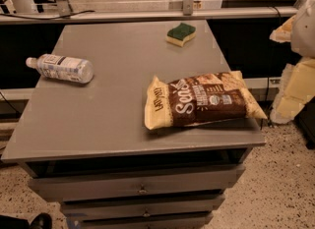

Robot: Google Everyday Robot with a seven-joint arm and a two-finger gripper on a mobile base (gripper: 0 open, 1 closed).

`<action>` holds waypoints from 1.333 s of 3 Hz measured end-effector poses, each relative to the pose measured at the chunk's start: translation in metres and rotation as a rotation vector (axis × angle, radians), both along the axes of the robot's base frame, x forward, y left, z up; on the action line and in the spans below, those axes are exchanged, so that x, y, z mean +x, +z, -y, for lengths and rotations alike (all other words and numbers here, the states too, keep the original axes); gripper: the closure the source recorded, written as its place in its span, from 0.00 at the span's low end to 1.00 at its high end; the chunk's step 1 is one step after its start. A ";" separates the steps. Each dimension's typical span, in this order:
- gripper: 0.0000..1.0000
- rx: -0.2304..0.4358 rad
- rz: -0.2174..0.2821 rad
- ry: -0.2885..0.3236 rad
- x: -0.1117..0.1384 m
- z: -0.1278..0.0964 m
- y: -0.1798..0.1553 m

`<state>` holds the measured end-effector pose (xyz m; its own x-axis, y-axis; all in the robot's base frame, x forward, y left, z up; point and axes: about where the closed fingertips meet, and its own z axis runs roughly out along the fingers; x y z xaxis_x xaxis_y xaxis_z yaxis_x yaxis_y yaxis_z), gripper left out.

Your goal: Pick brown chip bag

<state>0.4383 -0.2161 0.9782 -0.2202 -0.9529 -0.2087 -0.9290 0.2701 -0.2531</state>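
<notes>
The brown chip bag (204,100) is seen lying flat on the gray table (113,110), in the lower right part of the tabletop, close to the front edge. Its long side is laid roughly left to right. A pale yellow end is turned toward the middle of the frame, and the other end reaches the table's right edge. White script lettering is shown on its dark brown middle.

The gripper (295,88) is found at the right edge of the frame as pale, cream-coloured shapes, off the table's side and level with the bag's right end. It is fully opened, and nothing can be made out in its hold.

A clear plastic bottle (61,68) is laid on its side at the left of the tabletop, well apart from the bag. A green-and-yellow sponge (180,34) is placed near the table's far edge, in the upper middle of the frame. Drawers (142,186) are seen under the tabletop, and a speckled floor (280,184) at lower right.
</notes>
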 end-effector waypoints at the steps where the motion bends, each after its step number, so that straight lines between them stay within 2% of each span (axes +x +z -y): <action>1: 0.00 0.000 0.000 0.000 0.000 0.000 0.000; 2: 0.00 0.043 0.024 -0.021 0.002 -0.003 -0.003; 3: 0.00 0.152 0.038 -0.054 0.006 -0.020 -0.028; 4: 0.00 0.247 0.027 -0.070 0.014 -0.043 -0.065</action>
